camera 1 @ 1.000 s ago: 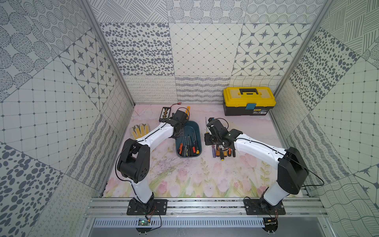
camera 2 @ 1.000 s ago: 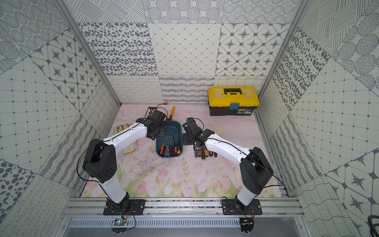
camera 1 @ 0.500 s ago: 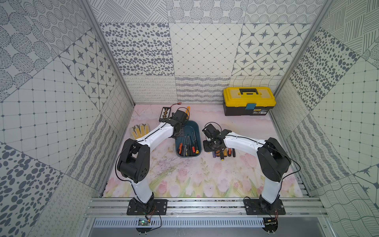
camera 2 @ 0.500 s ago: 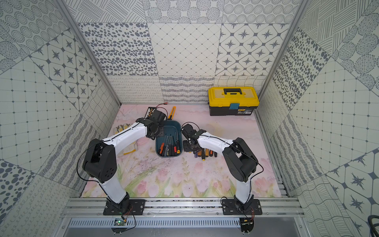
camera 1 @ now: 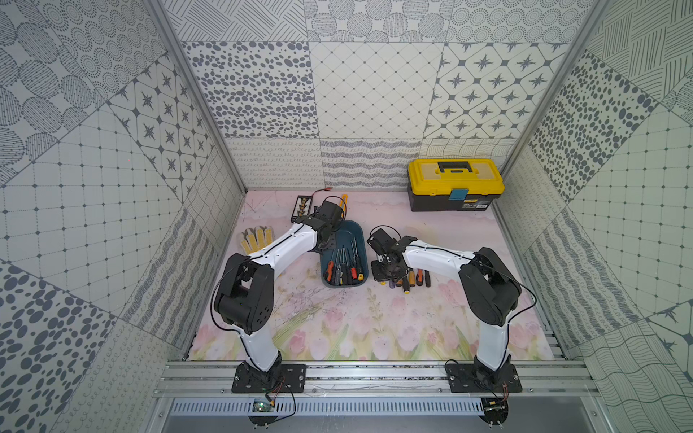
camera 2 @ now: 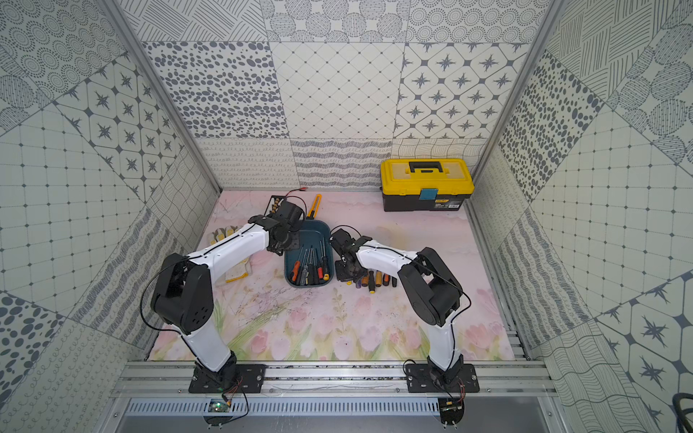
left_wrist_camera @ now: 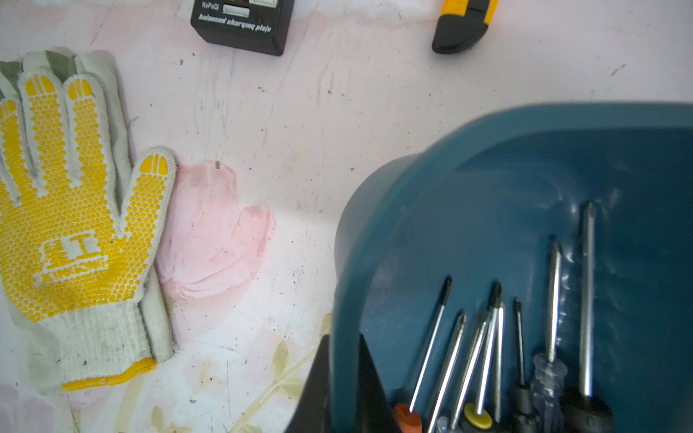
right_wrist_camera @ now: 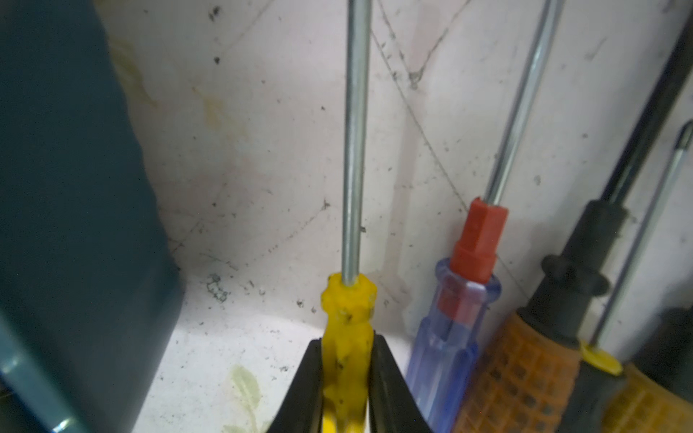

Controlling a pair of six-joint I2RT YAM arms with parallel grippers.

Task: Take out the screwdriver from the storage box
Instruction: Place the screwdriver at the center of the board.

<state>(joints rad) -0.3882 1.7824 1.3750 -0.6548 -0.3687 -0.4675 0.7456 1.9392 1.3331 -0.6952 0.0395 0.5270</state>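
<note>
The yellow screwdriver [right_wrist_camera: 347,318] is out of the storage box [camera 1: 358,232] – low over the worktop [camera 1: 337,318], pinched in the right end effector [right_wrist_camera: 347,375] while the left end effector [left_wrist_camera: 343,390] clamps the box rim – and dropping it carelessly could knock the other screwdrivers [right_wrist_camera: 525,337] beside it.

One storage box [camera 1: 354,230] and one yellow-lidded toolbox [camera 1: 455,183] are counted on the table [camera 1: 337,322]. Two work gloves [left_wrist_camera: 71,210] are seen, stacked as a pair, along with one utility knife [left_wrist_camera: 461,26] and one black charging plate [left_wrist_camera: 242,26]. Inside the box at least seven screwdrivers [left_wrist_camera: 552,300] can be made out by their shafts; the exact number cannot be told. Six more screwdrivers [right_wrist_camera: 465,307] are counted on the table beside it. Two robot arms [camera 1: 288,243] [camera 1: 435,258] are present.
</note>
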